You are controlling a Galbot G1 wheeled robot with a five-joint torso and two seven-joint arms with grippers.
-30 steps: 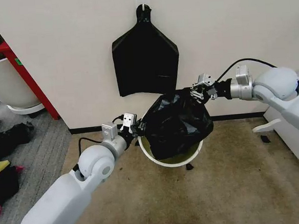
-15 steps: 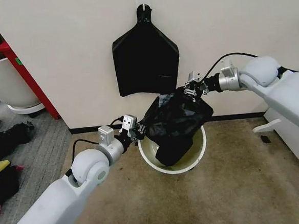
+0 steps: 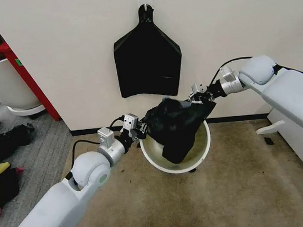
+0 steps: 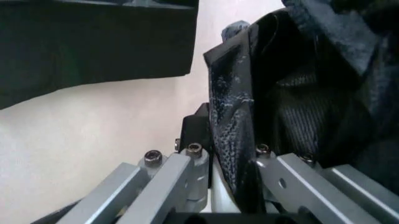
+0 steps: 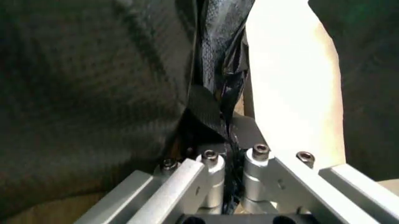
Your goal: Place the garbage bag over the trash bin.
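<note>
We take the trash bin (image 3: 176,166) as our landmark; it stands on the carpeted floor just in front of the wall, its cream rim open toward us. Above it on the wall hangs the flat bunch of black bags (image 3: 147,59), well clear of the work.

The garbage bag (image 3: 175,125) is stretched across the bin's far half, between our two arms. Its upper edge runs roughly level from the bin's left rim to a spot above the bin's far right rim, and the loose body sags down into the bin's mouth without yet wrapping any part of the rim. The near rim is bare.

Our left tool (image 3: 137,131) sits just outside the bin's left rim, clamped on the bag's edge; in the left wrist view black film (image 4: 234,140) runs down between its fingers. Our right tool (image 3: 199,94) is above and behind the bin's right rim, pinching the opposite edge, with film (image 5: 212,112) caught between its closed fingers.

We judge the move turns on this: the held edge lies above and behind the bin's centre, so the mouth must spread and come down outside the rim. The left tool is nearer the rim; the right one stands about as high above it.
</note>
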